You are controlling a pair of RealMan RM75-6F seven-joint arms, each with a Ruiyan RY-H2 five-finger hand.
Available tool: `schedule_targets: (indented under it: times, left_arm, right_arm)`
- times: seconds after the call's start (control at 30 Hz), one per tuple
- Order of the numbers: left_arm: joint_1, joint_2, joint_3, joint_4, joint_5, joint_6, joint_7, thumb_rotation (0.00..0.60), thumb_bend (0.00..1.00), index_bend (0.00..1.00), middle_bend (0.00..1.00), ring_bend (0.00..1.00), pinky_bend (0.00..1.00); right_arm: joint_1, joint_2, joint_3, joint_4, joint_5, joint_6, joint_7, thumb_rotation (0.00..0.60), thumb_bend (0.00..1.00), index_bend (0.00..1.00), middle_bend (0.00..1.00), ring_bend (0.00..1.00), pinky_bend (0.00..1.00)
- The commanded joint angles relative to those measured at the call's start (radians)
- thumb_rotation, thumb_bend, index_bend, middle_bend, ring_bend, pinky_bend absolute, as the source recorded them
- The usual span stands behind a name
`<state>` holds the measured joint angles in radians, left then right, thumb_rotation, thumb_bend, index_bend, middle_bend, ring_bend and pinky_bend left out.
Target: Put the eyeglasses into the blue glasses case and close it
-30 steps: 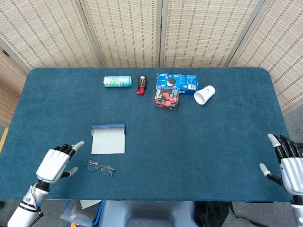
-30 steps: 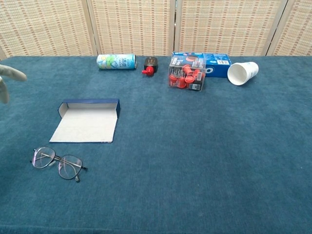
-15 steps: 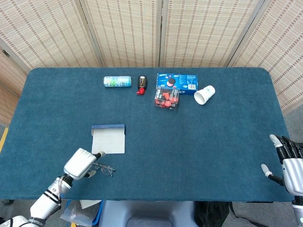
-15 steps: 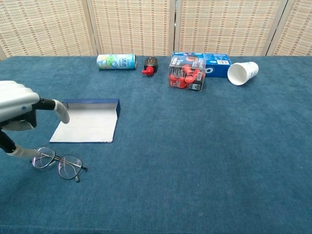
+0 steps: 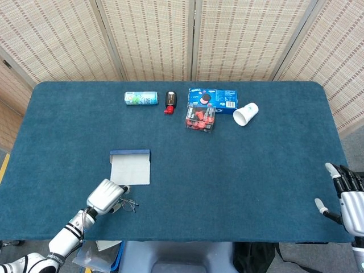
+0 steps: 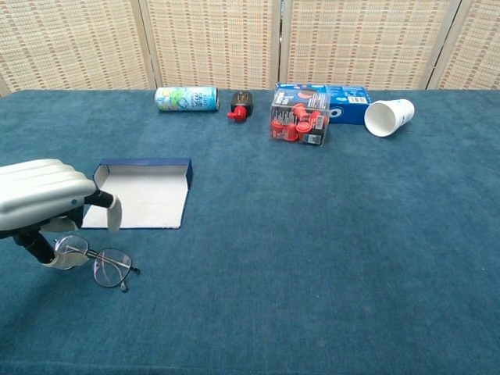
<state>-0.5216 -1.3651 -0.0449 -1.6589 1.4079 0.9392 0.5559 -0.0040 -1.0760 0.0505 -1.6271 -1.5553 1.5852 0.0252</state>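
lying open, blue glasses case (image 6: 141, 200) empty; eyeglasses (image 6: 98, 262) beside it.

High head view straight down, low chest view forward — shared blue table (image 5: 273, 170).

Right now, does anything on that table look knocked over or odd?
Yes: the white paper cup and the green drink can both lie on their sides at the far edge. Nothing looks spilled.

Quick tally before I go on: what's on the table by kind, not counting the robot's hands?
Eyeglasses: 1
Blue glasses case, open: 1
Drink can: 1
Black and red item: 1
Clear box of red pieces: 1
Blue cookie box: 1
Paper cup: 1
Total: 7
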Motion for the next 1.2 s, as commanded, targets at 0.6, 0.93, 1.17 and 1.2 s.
schedule_targets:
  times: [0.6,0.93,1.17,1.2]
  left_arm:
    - [-0.042,-0.04,0.025,0.026,-0.107,-0.021,0.047,0.6,0.33,0.44,1.0,1.0,1.0]
    - [-0.057,-0.049,0.034,0.037,-0.128,-0.015,0.048,0.6,0.37,0.48,1.0,1.0,1.0]
    - [-0.062,-0.054,0.042,0.046,-0.136,-0.008,0.044,0.6,0.41,0.52,1.0,1.0,1.0]
    - [-0.063,-0.054,0.043,0.047,-0.137,-0.008,0.043,0.6,0.41,0.53,1.0,1.0,1.0]
  right_arm:
    - [-0.005,-0.002,0.001,0.014,0.008,-0.002,0.017,0.6,0.26,0.04,0.15,0.08,0.11]
    - [0.001,-0.003,0.003,0.019,0.013,-0.014,0.02,0.6,0.26,0.04,0.15,0.08,0.11]
    - [0.005,-0.005,0.004,0.02,0.015,-0.022,0.019,0.6,0.26,0.04,0.15,0.08,0.11]
    - [0.005,-0.005,0.004,0.02,0.015,-0.022,0.019,0.6,0.26,0.04,0.15,0.08,0.11]
